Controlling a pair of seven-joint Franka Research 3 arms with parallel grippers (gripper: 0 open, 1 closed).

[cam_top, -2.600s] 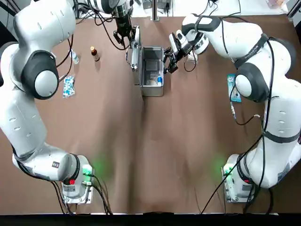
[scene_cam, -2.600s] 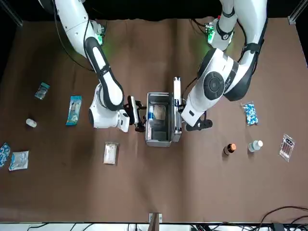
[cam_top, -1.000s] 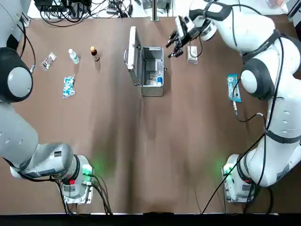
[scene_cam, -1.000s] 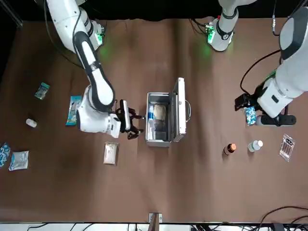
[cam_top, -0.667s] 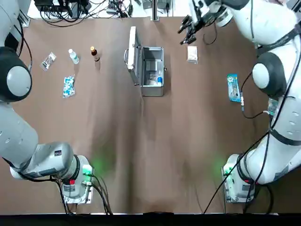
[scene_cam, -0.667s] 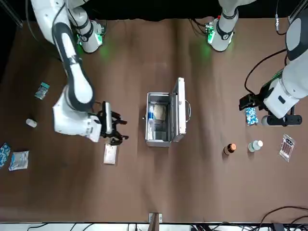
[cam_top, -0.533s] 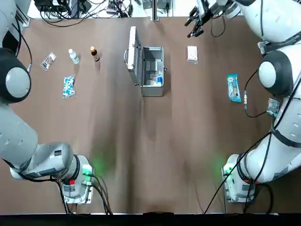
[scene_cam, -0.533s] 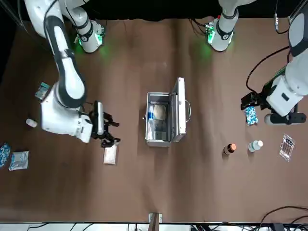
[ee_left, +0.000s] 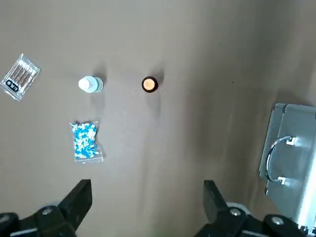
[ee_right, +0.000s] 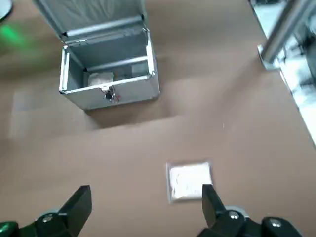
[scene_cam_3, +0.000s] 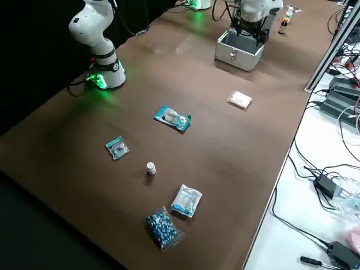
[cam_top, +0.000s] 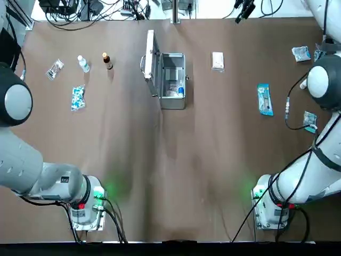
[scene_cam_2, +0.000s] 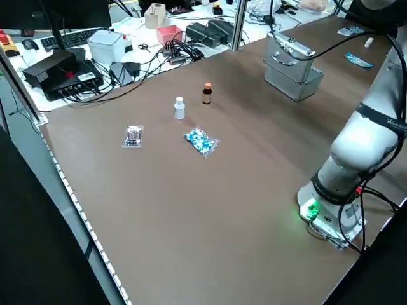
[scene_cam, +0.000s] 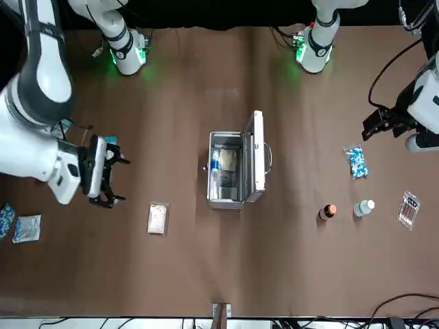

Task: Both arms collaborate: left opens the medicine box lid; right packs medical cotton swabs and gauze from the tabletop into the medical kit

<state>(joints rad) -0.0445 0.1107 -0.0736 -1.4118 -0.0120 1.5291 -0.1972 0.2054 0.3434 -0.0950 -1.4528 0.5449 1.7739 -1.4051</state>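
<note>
Gauze (cam_top: 218,61): flat, medical kit's (cam_top: 173,105) two o'clock (twelve: away from robot). Right gripper (ee_right: 147,190): spread, three o'clock; best lowered level, edges pinched gently. Left gripper (ee_left: 147,186): spread, idle, nine o'clock.

Top view cuts off the left arm (cam_top: 16,101)

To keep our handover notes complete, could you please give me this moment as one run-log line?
Kit lid open | blue packet, white packet on tabletop | left hand open, left of kit | right hand open, right
</note>
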